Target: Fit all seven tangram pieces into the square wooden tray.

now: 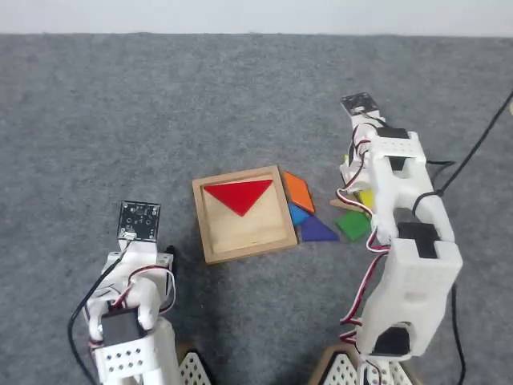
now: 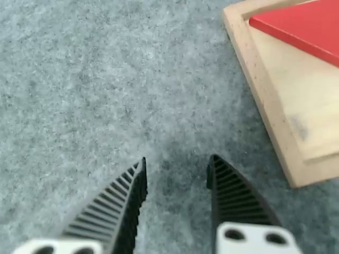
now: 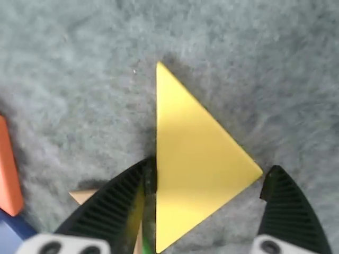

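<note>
Our right hand [image 3: 211, 168] hangs low over the yellow triangle [image 3: 196, 148] among the loose pieces right of the tray [image 1: 96, 112]. Its jaws are spread, one finger against the triangle's straight side, the other just off a corner. Closing on that corner could, we judge, spin the thin piece out or nudge the green piece [image 1: 353, 225]. Our left hand [image 2: 178, 160], also spread, hovers over bare desk beside the tray [image 1: 210, 241], which sits mid-desk with the red triangle [image 1: 238, 195] inside.

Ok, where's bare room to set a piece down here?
Bare: inside the tray below the red triangle, and the carpet left of it around the left gripper. Crowded: right of the tray, where the loose pieces cluster by the right gripper.
</note>
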`<state>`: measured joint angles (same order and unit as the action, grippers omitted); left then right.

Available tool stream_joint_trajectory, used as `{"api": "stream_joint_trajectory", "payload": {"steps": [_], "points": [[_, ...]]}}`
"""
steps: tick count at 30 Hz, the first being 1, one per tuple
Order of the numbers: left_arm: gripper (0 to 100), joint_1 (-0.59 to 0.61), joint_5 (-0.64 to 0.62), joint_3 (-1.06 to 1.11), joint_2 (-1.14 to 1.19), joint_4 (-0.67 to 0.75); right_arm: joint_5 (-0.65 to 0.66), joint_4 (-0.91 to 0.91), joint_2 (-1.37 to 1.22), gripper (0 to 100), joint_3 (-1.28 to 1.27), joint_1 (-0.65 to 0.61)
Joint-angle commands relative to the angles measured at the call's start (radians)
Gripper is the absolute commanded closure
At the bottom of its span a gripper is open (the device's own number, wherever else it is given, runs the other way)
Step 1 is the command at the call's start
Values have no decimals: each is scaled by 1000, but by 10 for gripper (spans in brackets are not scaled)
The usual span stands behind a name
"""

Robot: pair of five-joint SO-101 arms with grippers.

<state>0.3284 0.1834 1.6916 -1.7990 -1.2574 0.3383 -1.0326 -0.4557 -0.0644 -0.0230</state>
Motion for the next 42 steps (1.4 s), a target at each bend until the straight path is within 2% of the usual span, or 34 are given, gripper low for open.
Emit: {"api": "stream_joint_trajectory", "payload": {"steps": [1, 10, 16, 21, 29, 42], "points": [[810, -3, -6, -8, -18, -6, 49, 25, 7, 677, 46, -15], [810, -3, -6, -8, -18, -6, 61, 24, -2, 690, 26, -13], [810, -3, -6, -8, -18, -6, 58, 5, -22, 825, 37, -13], [810, -3, -6, -8, -18, -6, 57, -19, -22, 827, 54, -18], [810, -3, -6, -8, -18, -6, 17, -156, 84, 827, 109, -21], [810, -3, -6, -8, -18, -6, -12, -271, 280, 824, 107, -128]]}}
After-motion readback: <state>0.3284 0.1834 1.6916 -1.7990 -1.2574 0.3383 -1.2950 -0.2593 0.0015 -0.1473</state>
